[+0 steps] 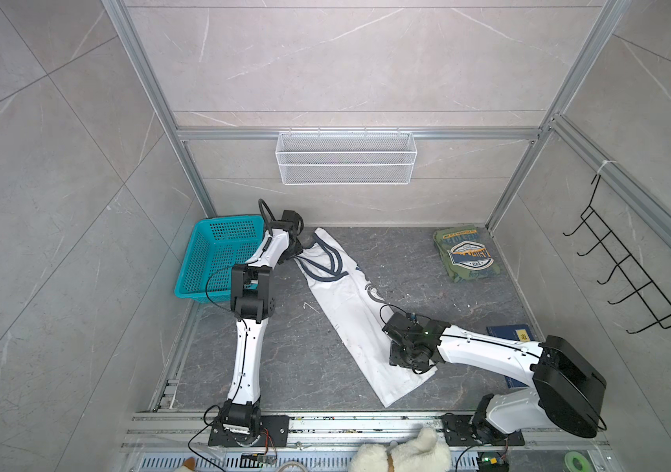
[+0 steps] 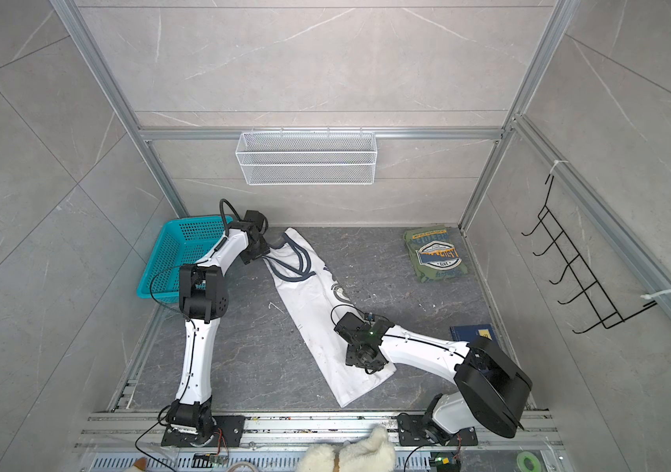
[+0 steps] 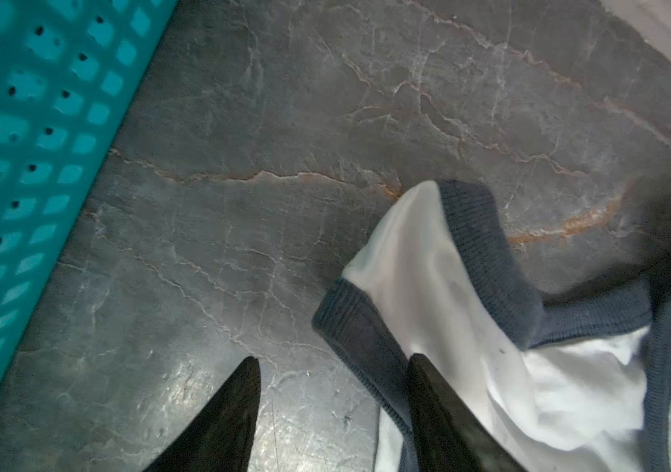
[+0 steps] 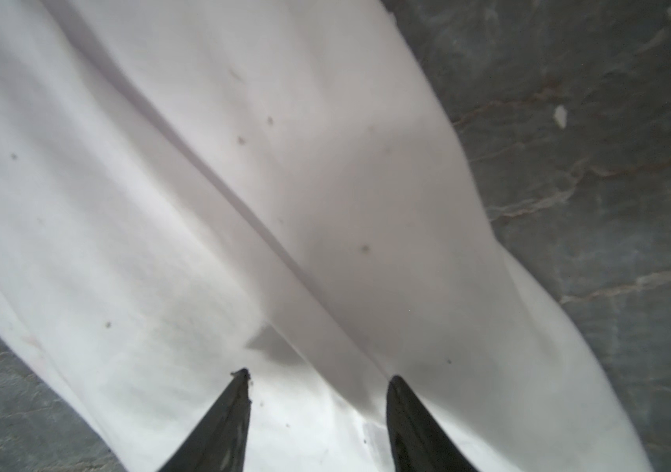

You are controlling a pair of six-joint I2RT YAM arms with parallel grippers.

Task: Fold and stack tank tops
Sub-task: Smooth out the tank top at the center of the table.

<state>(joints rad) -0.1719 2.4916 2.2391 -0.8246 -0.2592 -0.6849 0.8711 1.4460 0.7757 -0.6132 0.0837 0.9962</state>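
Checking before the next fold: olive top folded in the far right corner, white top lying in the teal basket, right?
No: the white top lies stretched on the table beside the teal basket, not in it, as both top views show. The olive top is indeed folded in the far right corner.

top views: stereo pair high overhead, looking steeply down, far, both covering the whole tabletop (image 1: 427,294) | left wrist: close, low over tabletop, teal basket (image 3: 19,163) at frame edge | right wrist: closer, blurred, probably angled steeply onto white tank top (image 4: 244,163), which both top views share
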